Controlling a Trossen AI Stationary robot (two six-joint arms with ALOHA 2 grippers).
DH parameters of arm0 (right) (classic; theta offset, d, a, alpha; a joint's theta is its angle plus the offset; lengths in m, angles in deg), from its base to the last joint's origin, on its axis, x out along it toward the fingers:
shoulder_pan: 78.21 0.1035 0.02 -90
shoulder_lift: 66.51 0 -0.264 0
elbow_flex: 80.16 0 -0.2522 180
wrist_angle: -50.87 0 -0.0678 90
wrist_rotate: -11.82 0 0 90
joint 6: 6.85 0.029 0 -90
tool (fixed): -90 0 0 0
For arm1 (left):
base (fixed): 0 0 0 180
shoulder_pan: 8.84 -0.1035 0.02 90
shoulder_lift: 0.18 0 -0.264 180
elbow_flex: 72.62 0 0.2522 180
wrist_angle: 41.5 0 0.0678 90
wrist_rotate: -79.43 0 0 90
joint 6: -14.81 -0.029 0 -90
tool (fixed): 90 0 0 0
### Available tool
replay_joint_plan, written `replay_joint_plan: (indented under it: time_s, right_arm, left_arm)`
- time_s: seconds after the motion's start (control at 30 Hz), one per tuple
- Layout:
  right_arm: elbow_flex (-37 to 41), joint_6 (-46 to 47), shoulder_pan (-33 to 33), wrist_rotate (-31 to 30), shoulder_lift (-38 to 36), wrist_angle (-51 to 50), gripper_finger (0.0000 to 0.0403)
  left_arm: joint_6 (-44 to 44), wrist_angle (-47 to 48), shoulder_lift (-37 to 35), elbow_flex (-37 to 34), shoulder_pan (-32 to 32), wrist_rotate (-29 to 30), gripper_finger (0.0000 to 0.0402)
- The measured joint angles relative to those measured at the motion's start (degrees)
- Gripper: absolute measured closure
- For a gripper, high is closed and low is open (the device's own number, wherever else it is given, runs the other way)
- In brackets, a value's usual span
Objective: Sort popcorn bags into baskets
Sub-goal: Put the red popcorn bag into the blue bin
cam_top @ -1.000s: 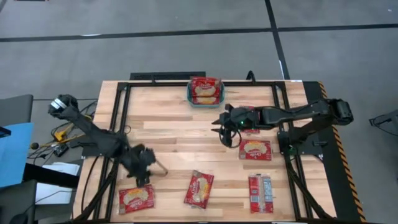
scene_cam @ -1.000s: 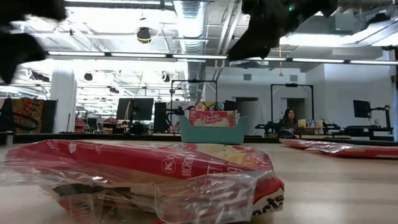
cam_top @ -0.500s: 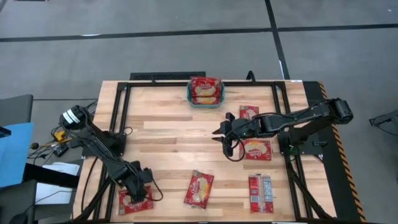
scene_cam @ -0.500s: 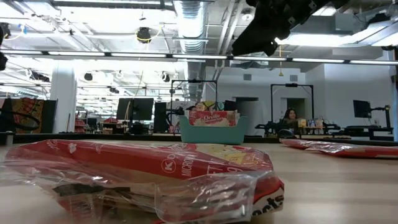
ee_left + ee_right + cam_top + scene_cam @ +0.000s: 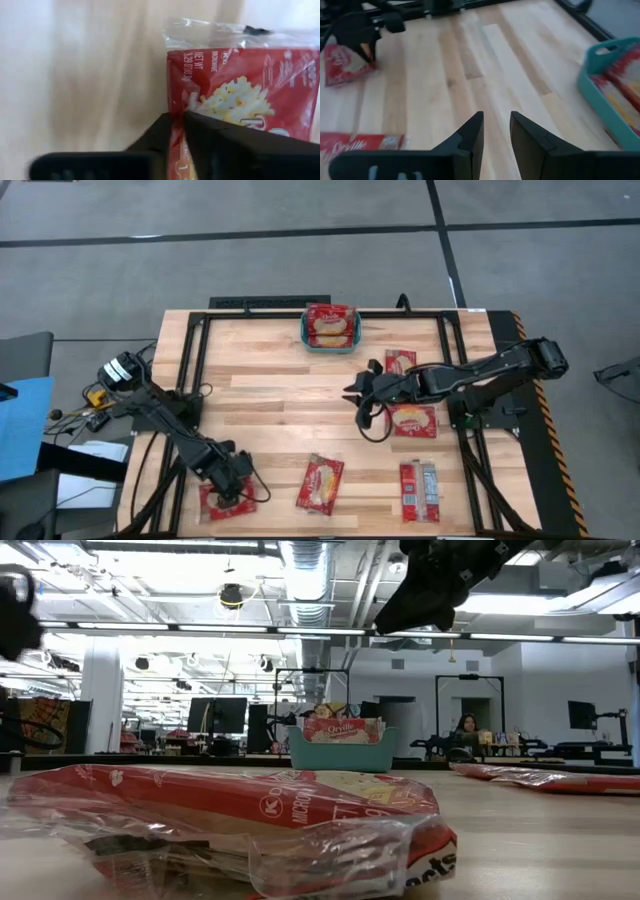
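A teal basket point(image 5: 330, 330) at the table's far middle holds red popcorn bags; it also shows in the low view point(image 5: 341, 748) and the right wrist view point(image 5: 615, 85). My left gripper point(image 5: 230, 480) is down at the near left, shut on a popcorn bag point(image 5: 226, 502). My right gripper point(image 5: 362, 398) is open and empty, above the table's middle, next to two bags point(image 5: 400, 361) point(image 5: 412, 420). Two more bags point(image 5: 320, 483) point(image 5: 419, 490) lie flat near the front edge. My left gripper pinches the popcorn bag's side edge point(image 5: 176, 131) between its two fingers, beside the popcorn picture. The fingers come from above, pointing almost straight down. The rest of the bag spreads beyond the fingertips; whether it is lifted clear I cannot tell.
A black frame point(image 5: 200, 350) runs along the table's left, far and right sides. Bare wood point(image 5: 280, 400) lies between the two arms. In the low view a bag point(image 5: 230, 830) fills the foreground and the room shows behind the table.
My left gripper has gone toward the table's near edge and down onto the near-left bag, and its fingers now meet on the bag's edge. My right gripper has shifted a little toward the near edge, uncovering the bag behind it.
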Motion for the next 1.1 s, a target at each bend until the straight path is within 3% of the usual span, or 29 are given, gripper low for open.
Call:
replay_joint_plan:
  time_s: [0.2, 0.33, 0.5, 0.7, 0.9, 1.0, 1.1]
  right_arm:
    - [0.1, 6.3, 0.0, -4.5, 0.0, -0.2, 0.0292]
    - [5.0, 8.8, 0.2, -4.6, -0.1, 8.8, 0.0293]
    - [15.4, 13.1, 0.8, -4.1, 0.3, 31.1, 0.0276]
    - [21.7, 12.4, 3.3, -4.0, 9.9, 57.6, 0.0215]
    - [21.8, 16.6, 4.3, -3.8, 22.2, 70.4, 0.0157]
    - [21.5, 18.7, 4.0, -3.8, 26.1, 73.8, 0.0154]
    - [21.6, 19.5, 3.7, -3.8, 27.7, 75.6, 0.0159]
  left_arm:
    - [-0.8, 0.3, -3.6, -0.6, -4.2, 12.8, 0.0398]
    - [-3.3, 2.1, -10.3, -0.7, -7.9, 22.1, 0.0401]
    - [-6.5, 3.8, -18.0, -0.5, -13.4, 33.4, 0.0401]
    - [-15.5, -1.5, -21.6, -0.5, -20.0, 45.0, 0.0401]
    - [-26.0, -5.2, -21.4, -0.4, -27.4, 40.4, 0.0401]
    - [-31.8, -4.6, -21.4, -0.4, -31.5, 33.6, 0.0396]
    - [-36.5, -4.1, -21.3, -0.4, -37.6, 24.1, 0.0366]
